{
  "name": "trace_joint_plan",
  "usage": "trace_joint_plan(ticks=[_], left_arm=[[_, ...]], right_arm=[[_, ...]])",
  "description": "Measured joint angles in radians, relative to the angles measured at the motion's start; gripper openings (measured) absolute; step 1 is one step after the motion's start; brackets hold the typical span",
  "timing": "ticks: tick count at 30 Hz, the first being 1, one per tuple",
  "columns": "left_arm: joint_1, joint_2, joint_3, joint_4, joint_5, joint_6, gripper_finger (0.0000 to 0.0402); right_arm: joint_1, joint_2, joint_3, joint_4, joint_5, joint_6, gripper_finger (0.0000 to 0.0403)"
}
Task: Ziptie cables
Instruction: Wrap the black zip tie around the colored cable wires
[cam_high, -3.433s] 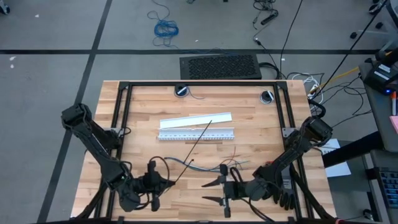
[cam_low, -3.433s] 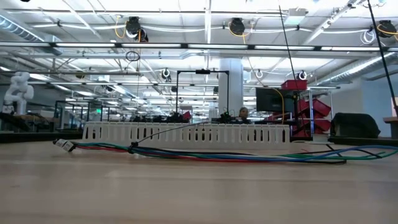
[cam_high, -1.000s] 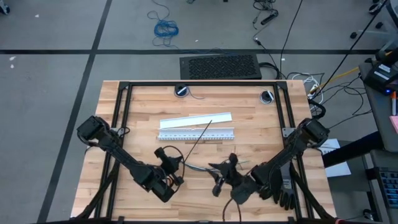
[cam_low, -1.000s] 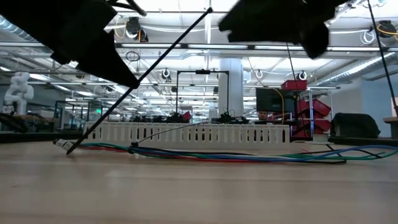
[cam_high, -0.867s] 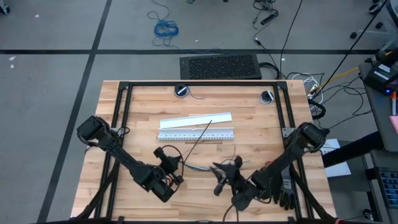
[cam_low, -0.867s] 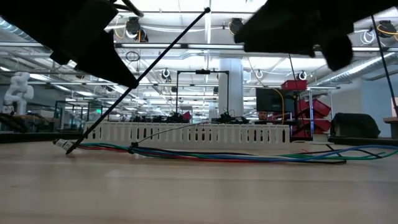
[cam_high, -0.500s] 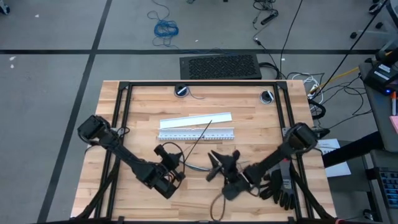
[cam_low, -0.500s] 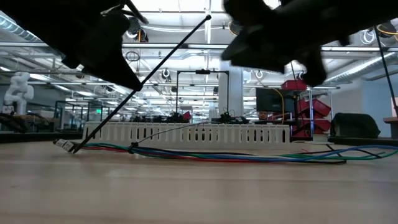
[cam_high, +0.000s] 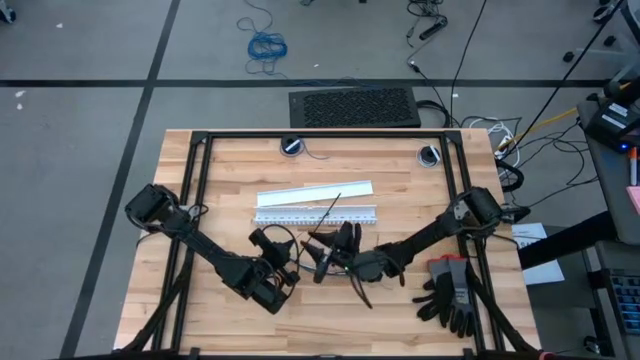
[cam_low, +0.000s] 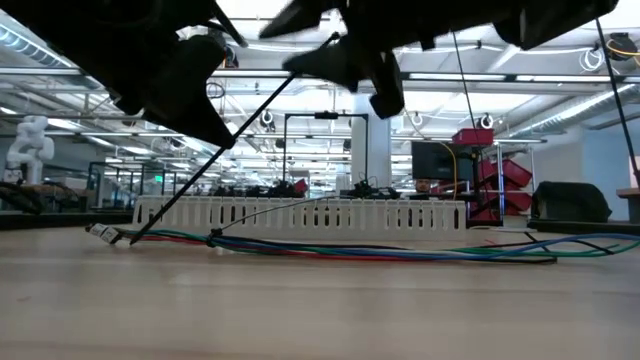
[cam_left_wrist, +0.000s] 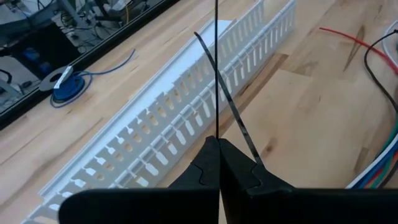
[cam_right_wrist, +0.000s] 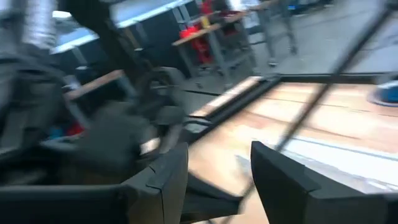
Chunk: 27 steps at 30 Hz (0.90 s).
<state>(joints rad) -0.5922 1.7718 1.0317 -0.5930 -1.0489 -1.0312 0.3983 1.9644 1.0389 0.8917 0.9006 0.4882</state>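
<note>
Right gripper (cam_high: 322, 256) now beside ziptie (cam_high: 325, 213)

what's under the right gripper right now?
Bare wood tabletop and part of the cables lie under the right gripper, which hangs open above them. From above it hides the cables directly beneath.

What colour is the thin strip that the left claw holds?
Black. The strip shows best in the left wrist view, clamped in the left claw.
</note>
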Motion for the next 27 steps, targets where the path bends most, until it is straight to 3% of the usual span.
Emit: trace_joint_plan(ticks=[16, 27], left_arm=[[-0.003, 0.000, 0.000, 0.000, 0.000, 0.018, 0.0000], [-0.003, 0.000, 0.000, 0.001, 0.000, 0.018, 0.0000]], right_arm=[[0.004, 0.001, 0.000, -0.135, 0.141, 0.095, 0.0141], [-0.036, 0.001, 0.000, -0.124, 0.087, 0.091, 0.0140]])
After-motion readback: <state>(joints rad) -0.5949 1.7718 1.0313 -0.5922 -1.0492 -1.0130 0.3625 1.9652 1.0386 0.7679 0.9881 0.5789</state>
